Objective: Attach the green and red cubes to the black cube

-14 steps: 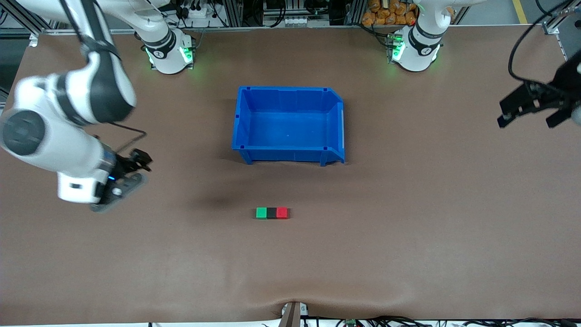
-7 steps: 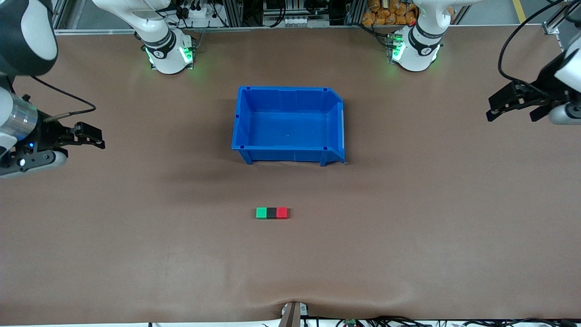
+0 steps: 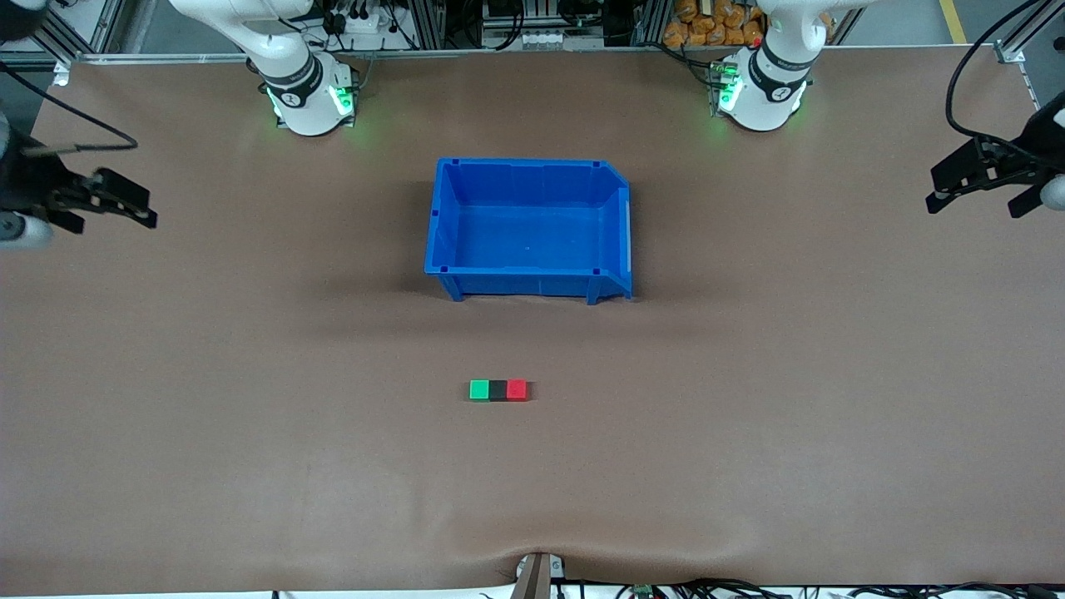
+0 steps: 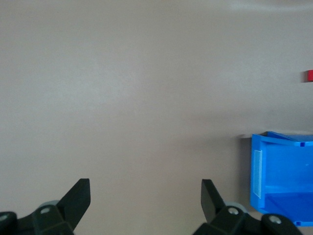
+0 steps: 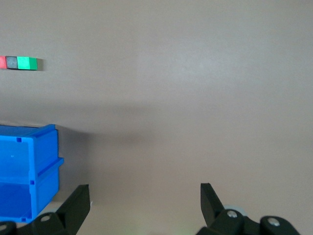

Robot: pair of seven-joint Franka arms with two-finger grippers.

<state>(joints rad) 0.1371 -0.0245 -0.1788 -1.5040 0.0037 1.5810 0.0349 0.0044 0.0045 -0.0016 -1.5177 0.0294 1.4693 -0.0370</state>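
Spreading wide, the two fingers of the left gripper (image 3: 973, 185) stand fully apart with nothing between them and touch nothing; its wrist view shows both dark fingertips (image 4: 78, 198) over bare brown table (image 4: 122, 98). That gripper hangs in the air over the table's edge at the left arm's end. The right gripper (image 3: 112, 204) is likewise spread to its full width, its fingers (image 5: 76, 203) holding and touching nothing, and it hangs over the table's edge at the right arm's end. Both arms wait well apart from the cubes. Three cubes lie on the table in one straight row, each touching the next: one green cube (image 3: 479, 389), one black cube (image 3: 497, 390) in the middle, and one red cube (image 3: 517, 389). The green cube sits at the row's end toward the right arm's end of the table, the red cube at the end toward the left arm's end, so both coloured cubes already rest against the black one. The row lies nearer to the front camera than the one blue bin (image 3: 441, 216), with a stretch of bare table between them. The bin stands upright about midway between the two arm bases, and nothing shows inside it. The right wrist view catches all three cubes near the bin's corner; the left wrist view catches only the red cube (image 4: 309, 75)
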